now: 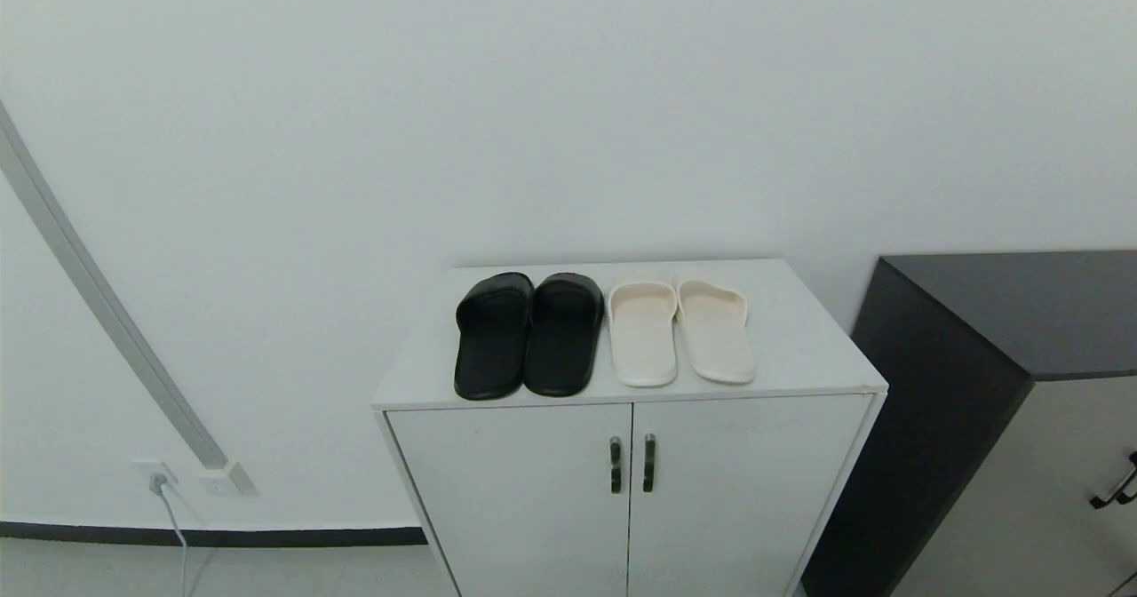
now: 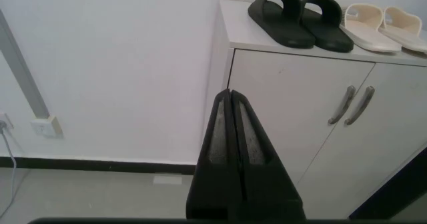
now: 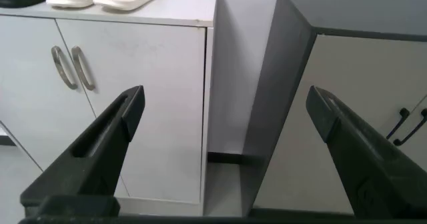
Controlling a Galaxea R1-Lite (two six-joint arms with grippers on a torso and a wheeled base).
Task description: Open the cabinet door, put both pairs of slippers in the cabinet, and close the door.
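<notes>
A white two-door cabinet (image 1: pixel 533 499) stands against the wall, both doors closed, with two dark handles (image 1: pixel 632 464) at the middle seam. On its top lie a black pair of slippers (image 1: pixel 528 335) on the left and a cream pair of slippers (image 1: pixel 680 330) on the right. In the left wrist view my left gripper (image 2: pixel 232 97) is shut with nothing in it, low and off the cabinet's (image 2: pixel 293 124) left front corner, below the black slippers (image 2: pixel 300 21). In the right wrist view my right gripper (image 3: pixel 223 104) stands open before the cabinet's (image 3: pixel 133 97) right edge, apart from the handles (image 3: pixel 70 67).
A taller dark cabinet (image 1: pixel 986 419) with grey doors stands close on the right, a narrow gap (image 3: pixel 230 117) between the two. A wall socket with a cable (image 1: pixel 160 483) and a slanted grey duct (image 1: pixel 98 299) are on the wall at left.
</notes>
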